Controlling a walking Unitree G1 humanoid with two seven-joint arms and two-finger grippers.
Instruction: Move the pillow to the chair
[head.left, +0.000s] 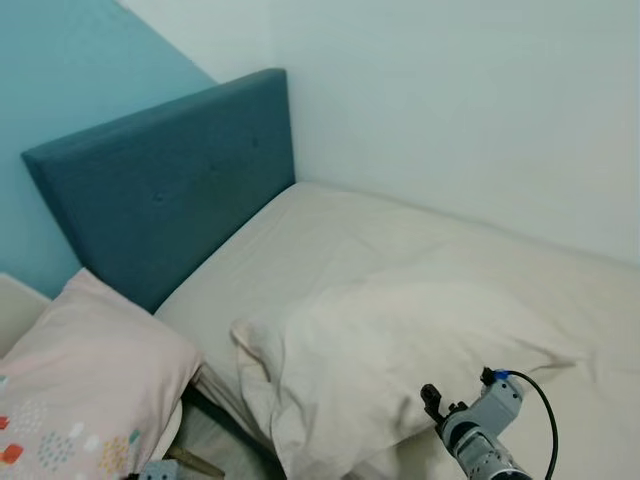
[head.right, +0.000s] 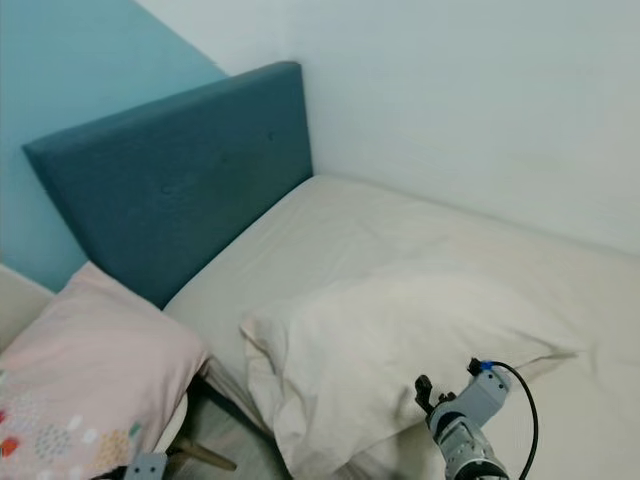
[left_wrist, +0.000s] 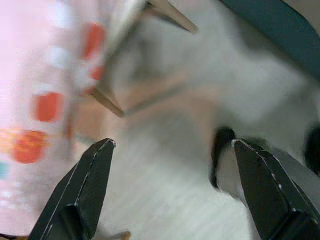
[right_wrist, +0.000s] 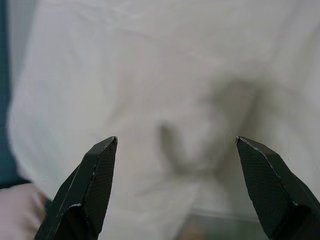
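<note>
The right gripper hangs spread wide above the soft, wrinkled cream pillow; the left gripper, also spread, is over pale wooden floor.

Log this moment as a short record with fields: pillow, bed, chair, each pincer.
pillow: cream pillow, lying on the bed near its edge, not held
bed: cream sheet, teal headboard against the wall
chair: beside the bed, wooden legs showing, pink patterned cushion on it
right pincer: open, hovering over the pillow, apart from it
left pincer: open, low by the chair, pointing at the floor
task state: pillow not yet grasped
</note>
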